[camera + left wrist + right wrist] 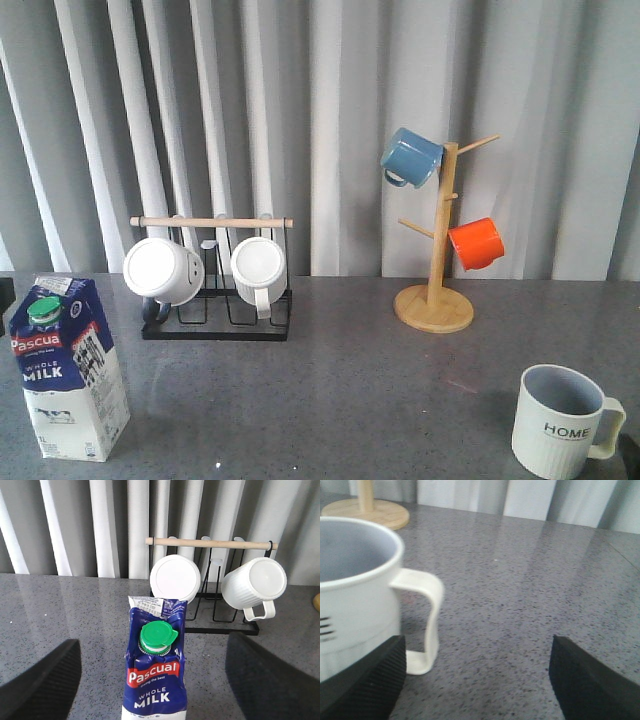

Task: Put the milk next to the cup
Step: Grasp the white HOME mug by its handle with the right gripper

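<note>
The milk (70, 370), a blue and white carton with a green cap, stands upright at the front left of the grey table. In the left wrist view the milk (156, 675) stands between the two black fingers of my left gripper (152, 680), which is open and does not touch it. The cup (560, 422), ribbed and pale with "HOME" on it, stands at the front right. My right gripper (477, 680) is open over bare table, and the cup (355, 595) stands at one finger, with its handle (427, 625) in view between the open fingers.
A black wire rack (215, 318) with a wooden bar holds two white mugs at the back left. A wooden mug tree (435, 300) at the back right carries a blue mug (410, 157) and an orange mug (476, 243). A curtain hangs behind the table.
</note>
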